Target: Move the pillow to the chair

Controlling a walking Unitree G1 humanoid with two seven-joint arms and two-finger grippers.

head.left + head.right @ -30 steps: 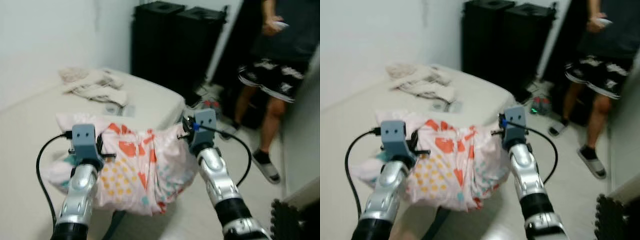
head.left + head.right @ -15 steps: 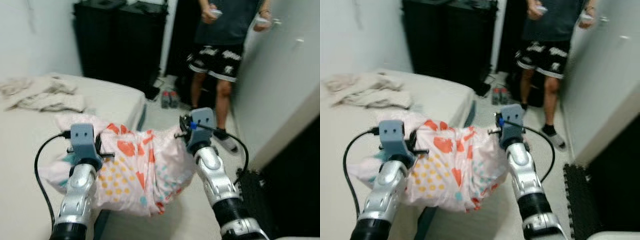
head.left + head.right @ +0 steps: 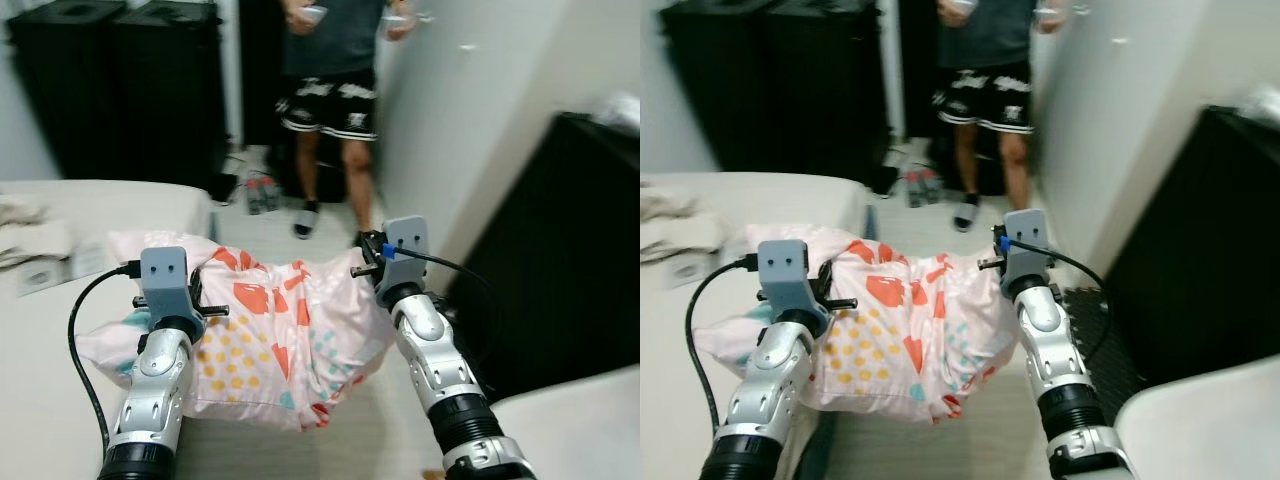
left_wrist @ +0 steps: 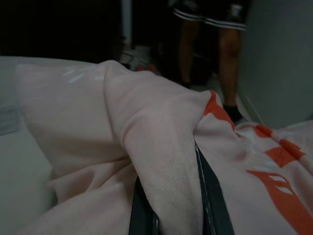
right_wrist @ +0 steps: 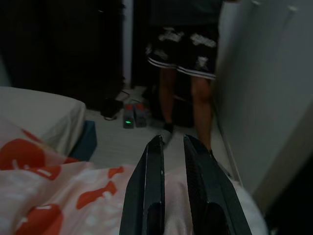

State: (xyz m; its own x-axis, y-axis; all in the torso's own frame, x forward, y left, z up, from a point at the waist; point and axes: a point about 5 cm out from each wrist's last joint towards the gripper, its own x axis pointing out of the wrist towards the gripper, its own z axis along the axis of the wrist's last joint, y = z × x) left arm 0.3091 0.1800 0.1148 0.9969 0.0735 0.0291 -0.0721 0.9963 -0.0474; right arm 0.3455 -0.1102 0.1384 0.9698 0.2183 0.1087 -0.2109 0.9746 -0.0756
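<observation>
Pillow [image 3: 275,340] is hanging in the air between my two grippers, beside the bed's corner [image 3: 185,200]; my left gripper [image 4: 168,196] is pinching a fold, my right gripper [image 5: 171,161] is clamping its other end.
</observation>
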